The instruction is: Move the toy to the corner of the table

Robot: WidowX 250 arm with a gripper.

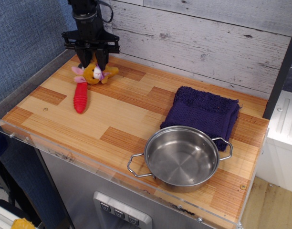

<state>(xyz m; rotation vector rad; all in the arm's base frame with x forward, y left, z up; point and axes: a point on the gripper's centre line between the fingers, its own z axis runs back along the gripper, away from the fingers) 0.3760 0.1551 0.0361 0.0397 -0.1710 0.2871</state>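
at the far left corner of the table (136, 119), the black gripper (92, 61) points straight down with its fingers closed around the toy (94, 74). the toy hangs over the bowl end of a red-handled spoon (81, 96), hiding it. a purple towel (203, 113) lies folded near the right edge, and a steel pot (182, 157) sits just in front of it, overlapping its front edge.
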